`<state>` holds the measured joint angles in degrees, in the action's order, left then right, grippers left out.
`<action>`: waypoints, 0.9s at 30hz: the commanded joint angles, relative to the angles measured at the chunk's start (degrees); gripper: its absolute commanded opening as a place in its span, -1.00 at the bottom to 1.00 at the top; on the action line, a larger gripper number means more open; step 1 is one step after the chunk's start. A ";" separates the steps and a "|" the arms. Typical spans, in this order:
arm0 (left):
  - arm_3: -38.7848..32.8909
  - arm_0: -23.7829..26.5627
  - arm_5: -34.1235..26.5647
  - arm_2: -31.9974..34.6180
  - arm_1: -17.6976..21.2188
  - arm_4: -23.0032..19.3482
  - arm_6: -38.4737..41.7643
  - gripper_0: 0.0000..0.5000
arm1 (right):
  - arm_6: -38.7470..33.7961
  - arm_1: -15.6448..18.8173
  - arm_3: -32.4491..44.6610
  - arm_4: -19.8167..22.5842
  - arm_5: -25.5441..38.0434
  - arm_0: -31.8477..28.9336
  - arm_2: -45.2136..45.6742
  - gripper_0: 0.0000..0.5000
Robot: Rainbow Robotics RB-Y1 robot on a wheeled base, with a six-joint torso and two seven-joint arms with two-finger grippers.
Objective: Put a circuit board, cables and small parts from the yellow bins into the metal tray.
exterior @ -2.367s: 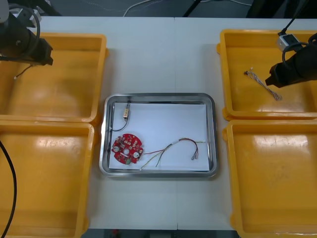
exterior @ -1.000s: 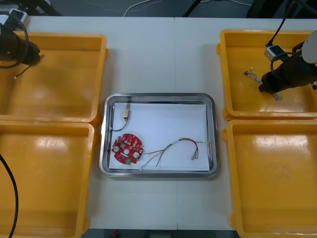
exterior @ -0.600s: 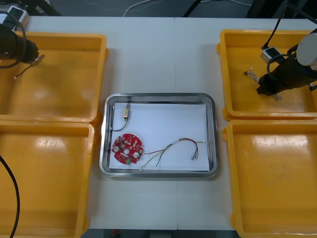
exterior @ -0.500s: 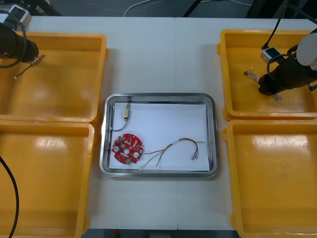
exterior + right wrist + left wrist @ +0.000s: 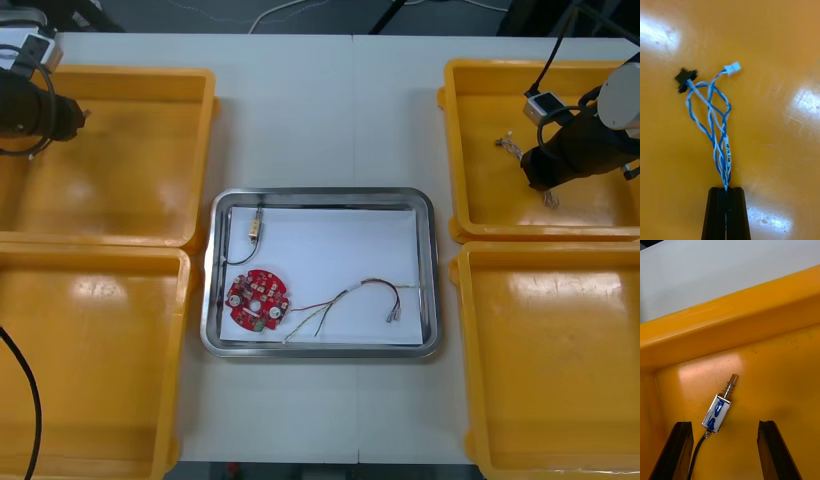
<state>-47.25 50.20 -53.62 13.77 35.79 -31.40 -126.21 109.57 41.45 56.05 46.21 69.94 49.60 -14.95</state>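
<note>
In a yellow bin (image 5: 480, 205), right hand (image 5: 726, 190) now tight on cable (image 5: 728, 152).

- Right gripper (image 5: 530, 175) is low in the far right yellow bin (image 5: 480, 212), right on a twisted cable (image 5: 509, 147) whose free end trails toward the bin's left wall.
- Left gripper (image 5: 76, 115) hangs over the far left yellow bin (image 5: 140, 185), by its left side.
- In the middle sits the metal tray (image 5: 320, 193), white inside. A red circuit board (image 5: 258, 298) lies near-left, a black cable (image 5: 233, 240) with a small metal part (image 5: 256, 228) lies far-left, and a red and yellow cable (image 5: 355, 293) runs right.
</note>
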 commanded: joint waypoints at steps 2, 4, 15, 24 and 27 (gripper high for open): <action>0.94 2.79 3.09 1.00 2.80 -0.50 -8.44 1.00 | 3.37 2.58 7.67 -1.13 6.43 1.64 1.68 -1.00; 1.46 2.79 3.79 1.00 2.71 -0.50 -8.52 1.00 | 3.54 2.76 8.99 -1.21 8.37 1.64 2.91 -1.00; 3.40 2.79 6.34 0.12 2.71 -0.33 -8.44 1.00 | 4.42 3.46 20.51 -1.30 23.05 1.55 10.64 -1.00; 5.51 2.79 7.48 -0.41 2.36 -0.94 -8.26 1.00 | 5.04 3.37 28.86 0.19 32.36 1.64 14.60 -1.00; 6.03 2.79 8.01 -0.41 2.01 -0.85 -8.17 1.00 | 4.95 3.46 31.67 0.54 34.56 1.55 15.13 -1.00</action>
<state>-41.31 50.22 -46.86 13.73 35.79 -31.77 -130.18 113.09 42.56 83.77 45.93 103.02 49.60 -1.96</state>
